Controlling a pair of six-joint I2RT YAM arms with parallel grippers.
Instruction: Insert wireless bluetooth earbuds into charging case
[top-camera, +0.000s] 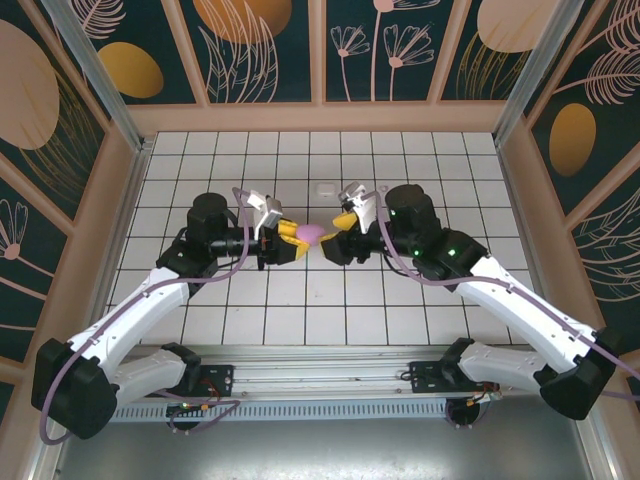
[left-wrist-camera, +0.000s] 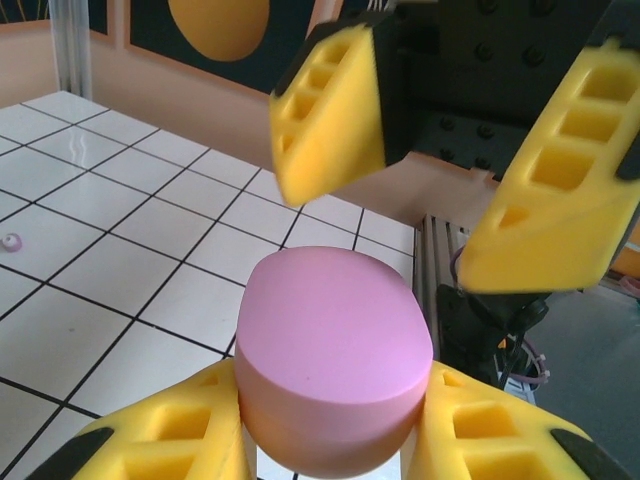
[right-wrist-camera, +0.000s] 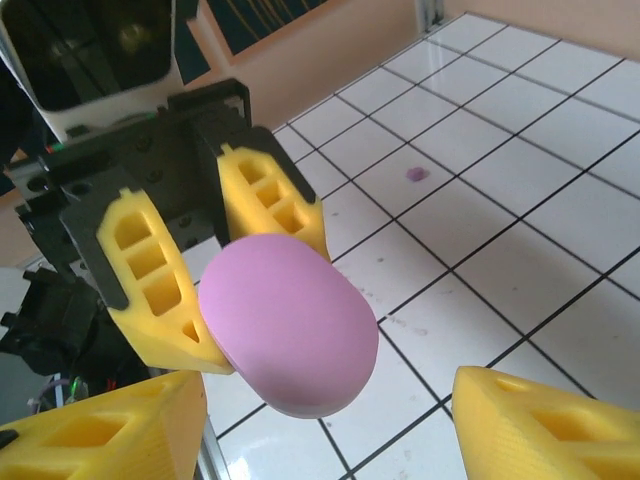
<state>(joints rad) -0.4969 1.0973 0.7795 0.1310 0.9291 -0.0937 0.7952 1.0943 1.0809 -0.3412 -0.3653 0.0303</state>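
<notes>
My left gripper (top-camera: 290, 238) (left-wrist-camera: 330, 445) is shut on a pink oval piece (top-camera: 312, 233) (left-wrist-camera: 335, 355) (right-wrist-camera: 290, 330), holding it by its sides above the tiles. Facing it, my right gripper (top-camera: 336, 236) (right-wrist-camera: 330, 430) is open; its yellow fingers (left-wrist-camera: 330, 110) stand on either side of the piece's free end without touching it. The pink piece is the charging case (top-camera: 325, 188). A small pink earbud lies on the tiles.
A tiny pinkish earbud (left-wrist-camera: 10, 242) (right-wrist-camera: 416, 174) lies on the white tiled floor (top-camera: 400, 160). Patterned walls (top-camera: 320, 50) close in the back and both sides. The metal rail (top-camera: 320, 365) with the arm bases runs along the near edge.
</notes>
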